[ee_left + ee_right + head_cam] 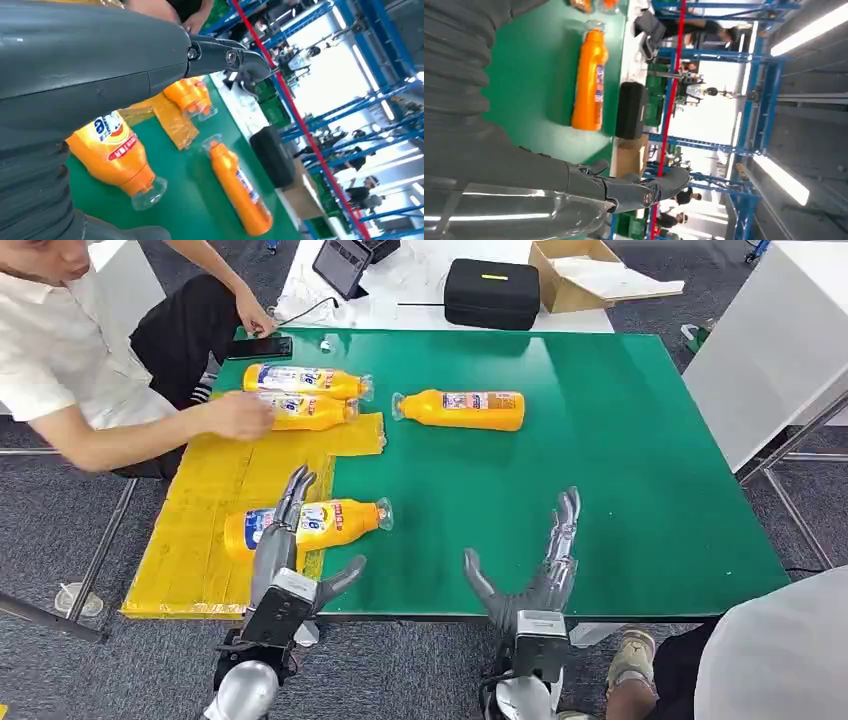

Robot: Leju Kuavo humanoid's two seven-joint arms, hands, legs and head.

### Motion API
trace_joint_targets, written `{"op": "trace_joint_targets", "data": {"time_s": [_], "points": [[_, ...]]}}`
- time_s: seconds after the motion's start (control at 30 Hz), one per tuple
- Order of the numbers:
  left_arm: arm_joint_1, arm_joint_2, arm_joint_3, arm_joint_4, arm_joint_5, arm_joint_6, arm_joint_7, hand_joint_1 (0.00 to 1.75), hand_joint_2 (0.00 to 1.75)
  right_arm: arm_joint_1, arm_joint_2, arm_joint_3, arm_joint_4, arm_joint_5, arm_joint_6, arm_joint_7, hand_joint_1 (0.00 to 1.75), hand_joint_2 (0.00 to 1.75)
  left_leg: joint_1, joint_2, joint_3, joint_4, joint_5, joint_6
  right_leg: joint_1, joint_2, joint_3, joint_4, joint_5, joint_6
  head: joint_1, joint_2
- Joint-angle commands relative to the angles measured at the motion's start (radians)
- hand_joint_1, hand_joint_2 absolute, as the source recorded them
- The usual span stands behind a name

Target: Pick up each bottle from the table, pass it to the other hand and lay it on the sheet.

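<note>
An orange bottle [335, 521] lies on its side, its base on the yellow sheet [205, 510] and its clear cap over the green table [620, 460]. My left hand [290, 560] hovers over it with fingers stretched flat and thumb apart, gripping nothing; the left wrist view has the same bottle [117, 155] under that hand [90, 75]. A second bottle [462, 409] lies alone on the table's far middle, also seen as the bottle [590, 80] in the right wrist view. My right hand [545, 575] is spread open at the near edge. Two more bottles [300, 380] lie on the sheet's far end.
A person sits at the left, one hand [238, 415] moving over the base of the nearer of the two far bottles. A phone [258, 347] lies at the table's far left corner. Behind the table are a black case [492, 292], a cardboard box [575, 275] and a tablet [342, 262]. Another person [780, 650] stands at the lower right.
</note>
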Motion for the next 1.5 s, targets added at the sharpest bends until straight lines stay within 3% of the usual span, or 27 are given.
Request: {"op": "trace_joint_targets", "data": {"time_s": [0.03, 0.13, 0.23, 0.27, 0.37, 0.43, 0.63, 0.7, 0.87, 1.17, 1.33, 1.5], "points": [[0.015, -0.003, -0.009, -0.033, 0.030, -0.004, -0.007, 0.00, 1.75, -0.016, -0.057, 0.020, 0.054, -0.001, 0.021, 0.001, 0.00, 0.00, -0.001, 0.001, 0.004, -0.001, -0.001, 0.001, 0.000, -0.001, 0.004, -0.001, -0.001, -0.001, 0.000, 0.000], [0.034, -0.002, -0.014, -0.043, 0.065, -0.001, 0.012, 0.00, 1.75, -0.070, -0.064, -0.012, 0.271, 0.097, 0.091, 0.037, 0.00, 0.00, 0.000, 0.001, 0.005, -0.002, -0.001, 0.001, 0.000, 0.000, 0.005, -0.002, 0.000, -0.001, 0.000, 0.000], [0.045, -0.011, -0.016, -0.047, 0.126, -0.018, 0.040, 0.00, 1.75, -0.104, -0.103, -0.071, 0.327, 0.315, 0.067, 0.094, 0.00, 0.00, 0.000, 0.001, 0.005, -0.002, -0.001, 0.001, 0.000, 0.000, 0.006, -0.003, 0.000, -0.001, 0.000, 0.000], [0.044, -0.013, -0.022, -0.044, 0.140, -0.023, 0.047, 0.00, 1.75, -0.121, -0.127, -0.092, 0.340, 0.410, 0.045, 0.121, 0.00, 1.75, 0.000, 0.001, 0.004, -0.002, 0.000, 0.001, 0.000, 0.000, 0.004, -0.002, 0.000, 0.000, 0.000, 0.000], [0.027, -0.023, -0.036, -0.015, 0.159, -0.026, 0.061, 0.00, 1.75, -0.172, -0.256, -0.072, 0.370, 0.674, 0.073, 0.220, 0.00, 1.75, -0.001, -0.002, 0.006, -0.002, 0.000, 0.003, -0.001, -0.004, 0.008, -0.003, -0.001, 0.000, 0.000, 0.000], [0.019, -0.031, -0.037, 0.004, 0.167, -0.021, 0.072, 0.00, 1.75, -0.187, -0.286, -0.088, 0.387, 0.730, 0.069, 0.228, 0.00, 1.75, -0.001, -0.002, 0.003, -0.001, 0.000, 0.002, -0.001, -0.003, 0.005, -0.002, 0.000, 0.000, 0.000, 0.000], [0.014, -0.041, -0.030, 0.018, 0.173, 0.006, 0.080, 0.00, 1.75, -0.205, -0.291, -0.091, 0.413, 0.794, 0.037, 0.258, 0.00, 1.75, -0.002, -0.001, 0.003, -0.001, 0.000, 0.002, -0.002, -0.003, 0.005, -0.001, 0.000, 0.000, 0.000, 0.000], [0.008, -0.038, -0.029, 0.020, 0.176, 0.019, 0.083, 0.00, 1.75, -0.213, -0.293, -0.071, 0.441, 0.885, 0.010, 0.314, 0.00, 1.75, -0.002, -0.001, 0.005, -0.001, -0.001, 0.002, -0.002, -0.003, 0.006, -0.001, -0.001, 0.000, 0.000, 0.000], [0.003, -0.026, -0.029, 0.012, 0.147, 0.022, 0.093, 0.00, 1.75, -0.285, -0.344, -0.030, 0.579, 0.985, 0.071, 0.400, 0.00, 1.75, -0.001, 0.000, 0.003, -0.001, 0.000, 0.002, 0.000, -0.002, 0.004, -0.001, 0.000, 0.000, 0.000, 0.000], [0.012, -0.044, -0.097, 0.075, 0.157, -0.011, 0.105, 0.00, 1.75, -0.384, -0.352, -0.028, 0.729, 0.974, 0.147, 0.427, 0.00, 1.75, -0.002, 0.000, 0.002, -0.001, 0.000, 0.002, -0.002, -0.001, 0.004, -0.001, 0.000, 0.000, 0.000, 0.000], [-0.029, -0.046, -0.119, 0.112, 0.177, -0.026, 0.117, 0.00, 1.75, -0.546, -0.330, -0.043, 0.991, 0.919, 0.223, 0.436, 0.00, 1.75, -0.003, 0.002, 0.006, -0.001, -0.001, 0.002, -0.002, 0.000, 0.007, -0.001, 0.000, -0.001, 0.000, 0.000], [-0.052, -0.045, -0.135, 0.130, 0.183, -0.034, 0.117, 0.00, 1.75, -0.611, -0.322, -0.067, 1.088, 0.889, 0.242, 0.431, 0.00, 1.75, -0.002, 0.001, 0.004, 0.000, 0.000, 0.002, -0.002, -0.001, 0.005, -0.001, 0.001, 0.000, -0.001, 0.000]]}}
